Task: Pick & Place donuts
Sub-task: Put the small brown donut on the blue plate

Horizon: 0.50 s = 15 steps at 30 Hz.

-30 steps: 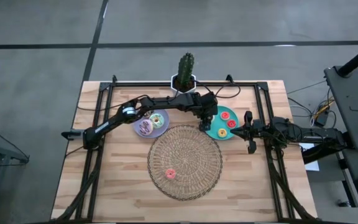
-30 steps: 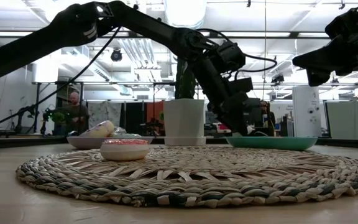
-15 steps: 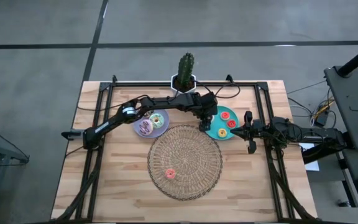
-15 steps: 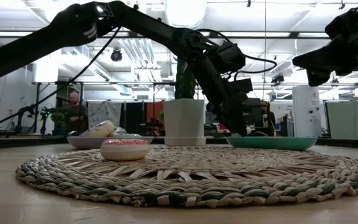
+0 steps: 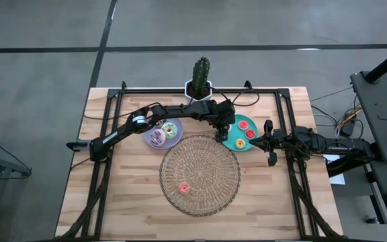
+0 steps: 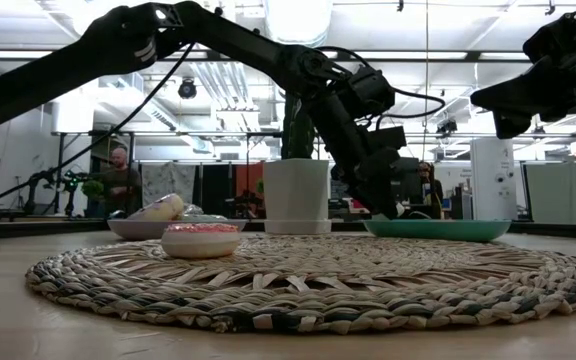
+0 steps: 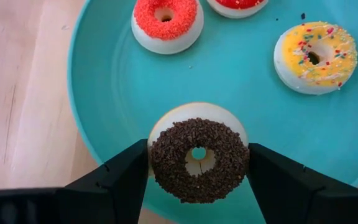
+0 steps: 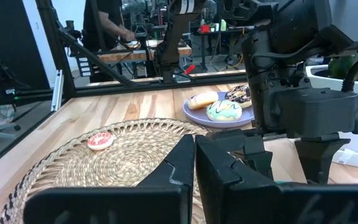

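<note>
On the table's left half: left arm base, arm reaching across toward centre-right. Lavender plate just left of centre, holding brown-white donut and white-green donut; same plate visible past the right wrist with both rings on it. Below that, woven wicker mat mid-table, pink donut lying on its lower-left part, well apart from both grippers; seen in low view sitting flat on the mat. Behind the mat, potted cactus at the table's far edge. Right of the mat's top edge, teal plate with left gripper down over its left rim. Fingers clamped either side of dark brown donut, grasping it just above the plate surface near the rim; contact with the plate not clear. Further in on the same plate: orange donut, red donut cut off at the edge, yellow donut with sprinkles, all lying flat and apart from each other. Right of the plate, right gripper hovering clear of the table, touching nothing, fingers clenched together with nothing between them.
</note>
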Each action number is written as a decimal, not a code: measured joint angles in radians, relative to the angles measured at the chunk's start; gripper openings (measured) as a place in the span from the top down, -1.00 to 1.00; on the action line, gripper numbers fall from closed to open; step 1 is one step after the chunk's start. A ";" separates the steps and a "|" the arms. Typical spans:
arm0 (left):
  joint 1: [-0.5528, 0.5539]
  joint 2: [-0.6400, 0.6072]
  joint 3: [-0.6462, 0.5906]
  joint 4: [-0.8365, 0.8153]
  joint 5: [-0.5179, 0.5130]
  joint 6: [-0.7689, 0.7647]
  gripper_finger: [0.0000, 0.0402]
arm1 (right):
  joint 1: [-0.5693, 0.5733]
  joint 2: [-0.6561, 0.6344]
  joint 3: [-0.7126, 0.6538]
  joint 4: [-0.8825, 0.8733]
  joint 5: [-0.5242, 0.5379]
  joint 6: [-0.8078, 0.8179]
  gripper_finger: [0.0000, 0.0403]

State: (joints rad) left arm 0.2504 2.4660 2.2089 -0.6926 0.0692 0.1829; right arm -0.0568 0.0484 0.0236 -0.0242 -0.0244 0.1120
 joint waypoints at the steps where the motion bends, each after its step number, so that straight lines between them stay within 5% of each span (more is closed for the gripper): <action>1: 0.000 0.000 0.000 0.000 0.000 0.000 -0.16 | 0.000 0.000 0.000 0.000 0.000 0.000 0.96; 15: -0.005 0.000 0.000 0.000 -0.072 0.030 -0.16 | 0.000 0.000 0.000 0.000 0.000 0.000 0.96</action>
State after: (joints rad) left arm 0.2459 2.4660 2.2086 -0.6926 -0.0026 0.2126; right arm -0.0569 0.0483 0.0235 -0.0242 -0.0245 0.1120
